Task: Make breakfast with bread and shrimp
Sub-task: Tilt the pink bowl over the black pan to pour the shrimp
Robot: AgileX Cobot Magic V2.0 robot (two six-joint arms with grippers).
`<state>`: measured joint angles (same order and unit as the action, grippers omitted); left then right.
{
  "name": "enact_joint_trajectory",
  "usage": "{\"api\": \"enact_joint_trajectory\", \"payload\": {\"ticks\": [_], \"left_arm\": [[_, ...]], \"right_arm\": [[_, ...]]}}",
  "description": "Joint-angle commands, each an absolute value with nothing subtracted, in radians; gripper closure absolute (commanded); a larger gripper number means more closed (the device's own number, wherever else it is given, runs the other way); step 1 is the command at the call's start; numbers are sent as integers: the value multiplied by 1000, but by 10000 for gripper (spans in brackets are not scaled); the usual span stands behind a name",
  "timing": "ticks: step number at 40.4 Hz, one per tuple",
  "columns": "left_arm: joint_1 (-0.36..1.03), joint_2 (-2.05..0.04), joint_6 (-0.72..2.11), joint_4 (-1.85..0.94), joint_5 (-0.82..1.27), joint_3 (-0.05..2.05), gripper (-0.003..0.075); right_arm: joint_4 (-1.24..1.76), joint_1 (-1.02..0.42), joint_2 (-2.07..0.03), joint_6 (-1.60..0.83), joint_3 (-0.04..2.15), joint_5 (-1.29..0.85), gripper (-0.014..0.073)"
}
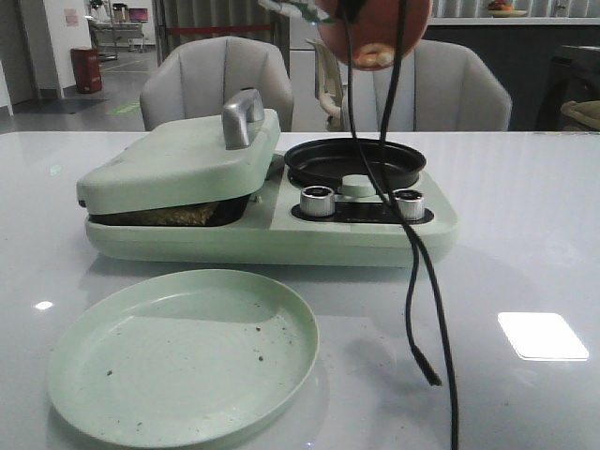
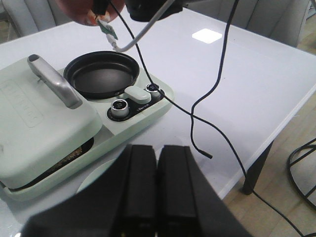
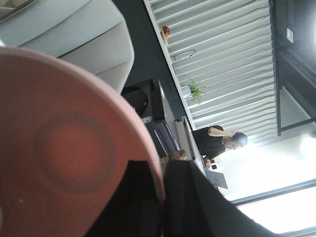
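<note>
My right gripper [image 3: 162, 173] is shut on the rim of a salmon-pink bowl [image 3: 64, 148]. It holds the bowl [image 1: 375, 28] tilted high above the black round pan [image 1: 354, 161] of the green breakfast maker [image 1: 272, 230]. Pale shrimp [image 1: 377, 54] lie at the bowl's lower edge. The bread shows only as a brown toasted edge [image 1: 173, 214] under the closed green lid [image 1: 178, 155]; it also shows in the left wrist view [image 2: 69, 157]. My left gripper [image 2: 157, 150] is shut and empty, above the table in front of the maker.
An empty pale green plate [image 1: 183, 352] with crumbs lies in front of the maker. Black cables [image 1: 417, 281] hang from above down to the table right of the plate. Two knobs [image 1: 317, 201] sit on the maker's front. Chairs stand behind the table.
</note>
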<state>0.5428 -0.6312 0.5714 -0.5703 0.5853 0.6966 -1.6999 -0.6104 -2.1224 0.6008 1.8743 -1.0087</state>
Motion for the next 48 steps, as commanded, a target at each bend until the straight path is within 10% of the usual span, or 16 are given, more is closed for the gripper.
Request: {"api": "enact_joint_trajectory", "payload": {"ticks": [1,48], "left_arm": [[548,-629,572,-596,515,726,619],[548,-629,572,-596,515,726,619]], "right_arm": [[-1800,-608,-2063,610,1939,-1059,550],[-1799,-617,-2068,574,1985,-1140,550]]}}
